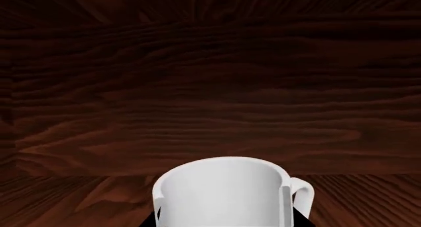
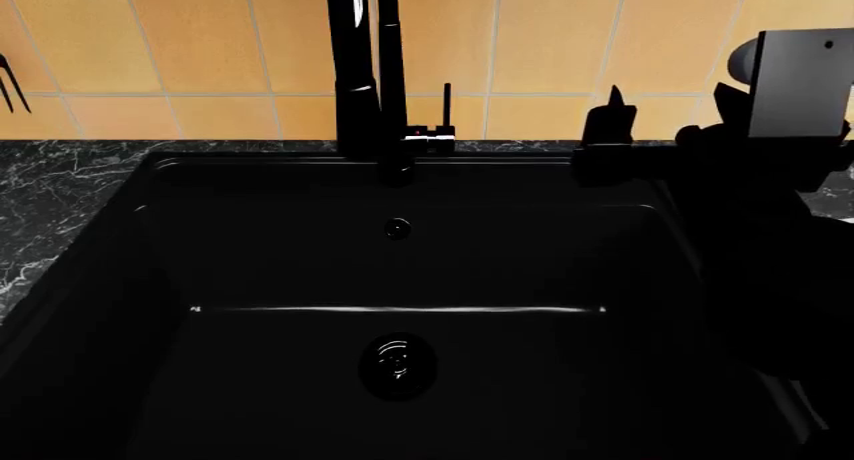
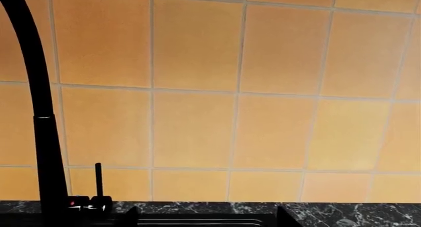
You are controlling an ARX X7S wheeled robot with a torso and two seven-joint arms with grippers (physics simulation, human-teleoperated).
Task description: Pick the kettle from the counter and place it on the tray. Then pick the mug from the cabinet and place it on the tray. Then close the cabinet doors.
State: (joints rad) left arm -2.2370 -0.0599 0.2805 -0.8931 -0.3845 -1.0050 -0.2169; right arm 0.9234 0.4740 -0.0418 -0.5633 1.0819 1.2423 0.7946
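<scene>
While the left wrist view shows one mug (image 1: pixel 224 192) standing upright on the dark wooden cabinet shelf (image 1: pixel 210 89), close ahead of the left claw, we cannot tell whether that claw is apart or together. We judge the mug light, rigid, smooth-walled; grip across its body, clear of the single loop handle. Right claw (image 2: pixel 603 130): state unclear. One faucet (image 2: pixel 363 70), one sink (image 2: pixel 400 280).
</scene>
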